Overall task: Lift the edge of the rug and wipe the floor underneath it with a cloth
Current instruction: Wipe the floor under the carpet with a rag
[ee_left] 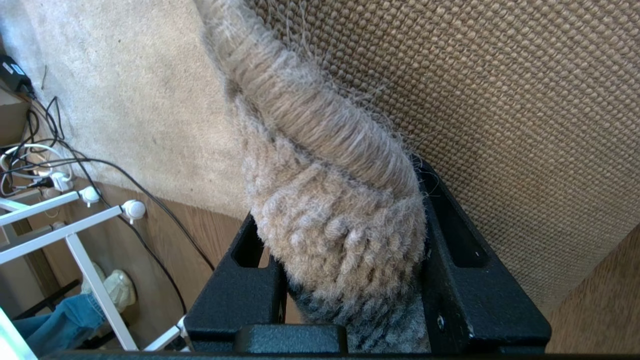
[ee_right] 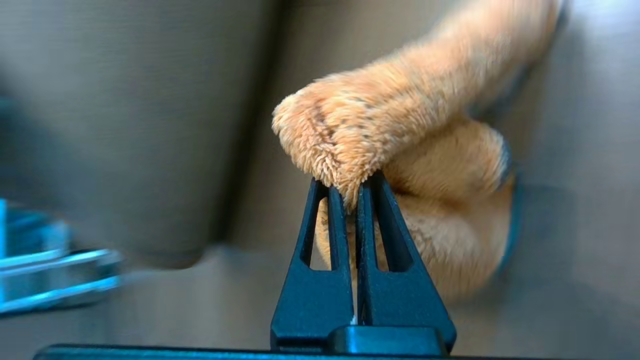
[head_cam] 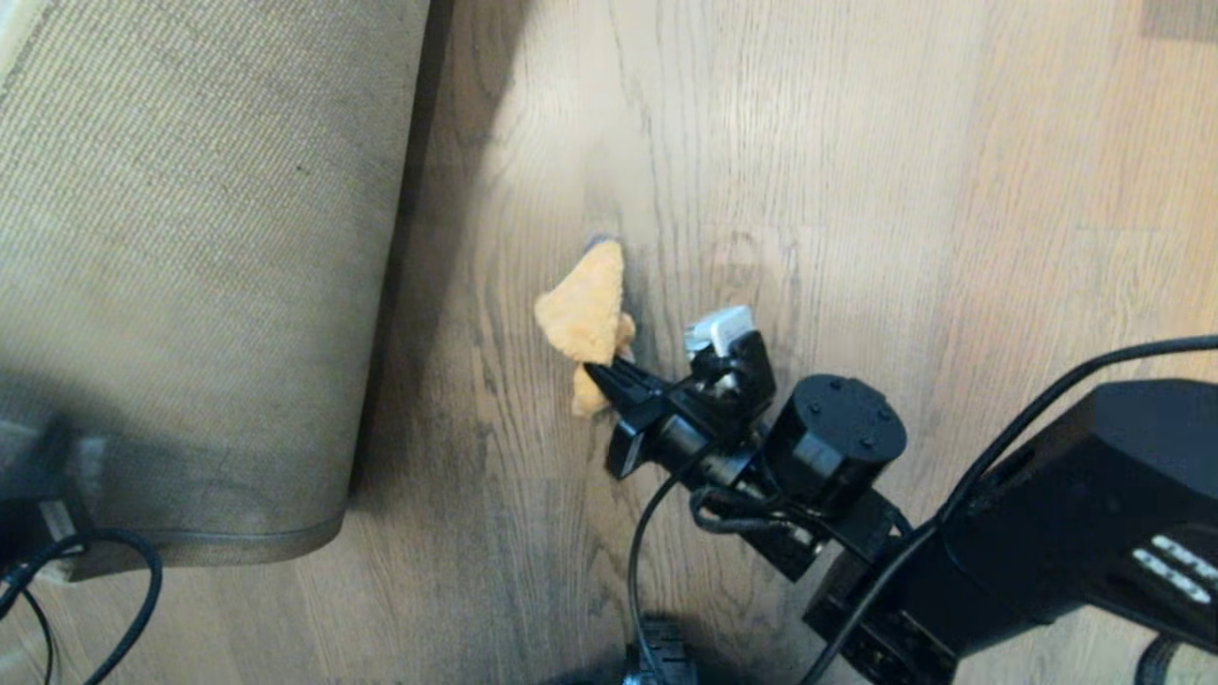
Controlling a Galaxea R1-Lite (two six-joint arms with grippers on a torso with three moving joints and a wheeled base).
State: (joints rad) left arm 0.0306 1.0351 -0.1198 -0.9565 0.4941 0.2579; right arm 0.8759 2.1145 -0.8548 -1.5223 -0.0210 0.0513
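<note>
Black arm housing fills the near corner of your head view, and from it the right gripper [head_cam: 609, 376] reaches out over the floor [head_cam: 856, 190], its fingers pressed together on a bunched corner of the cloth [head_cam: 582, 309]. You hold the orange cloth by a pinch at one edge so that the rest trails free toward the boards; whether it bears on the floor cannot be told, and the blur in the right wrist view suggests the cloth [ee_right: 400, 140] is in motion. Your left gripper [ee_left: 350, 280] is clamped on the rug edge [ee_left: 330, 220], pile on one side and coarse tan backing [ee_left: 500, 100] on the other. That grip keeps the rug [head_cam: 190, 266] folded back on your left, well apart from the cloth, so the planks it would cover lie exposed. Judged from this, wiping is in hand, not finished. Cables [ee_left: 100, 165] and a white frame [ee_left: 75, 235] lie beyond the rug.
</note>
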